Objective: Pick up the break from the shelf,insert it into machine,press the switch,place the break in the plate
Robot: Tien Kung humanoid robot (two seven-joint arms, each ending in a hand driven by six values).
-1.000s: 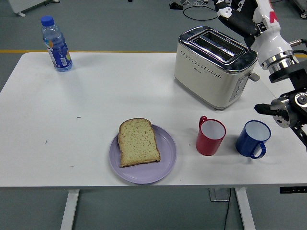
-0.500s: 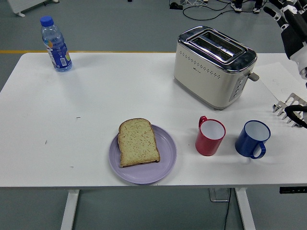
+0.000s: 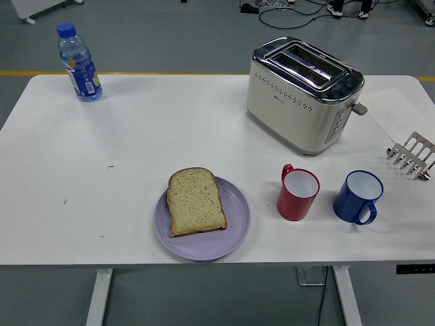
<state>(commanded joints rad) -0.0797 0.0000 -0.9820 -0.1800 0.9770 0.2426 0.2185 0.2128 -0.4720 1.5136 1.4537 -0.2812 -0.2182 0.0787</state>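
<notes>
A slice of brown bread [image 3: 196, 202] lies flat on the lilac plate [image 3: 234, 227] near the table's front edge. The cream and chrome toaster [image 3: 304, 95] stands at the back right, both top slots empty, its lever [image 3: 359, 107] on the right end. A metal toast rack [image 3: 412, 155] sits empty at the table's right edge. Neither robot hand shows in the head view.
A red mug [image 3: 298, 193] and a blue mug [image 3: 357, 197] stand side by side in front of the toaster. A water bottle with a blue cap [image 3: 79, 62] stands at the back left. A sheet of paper [image 3: 394, 112] lies by the rack.
The right arm, which was over the table's right edge by the rack, has pulled back out of the picture, uncovering the rack. The bread and the plate have not moved.
</notes>
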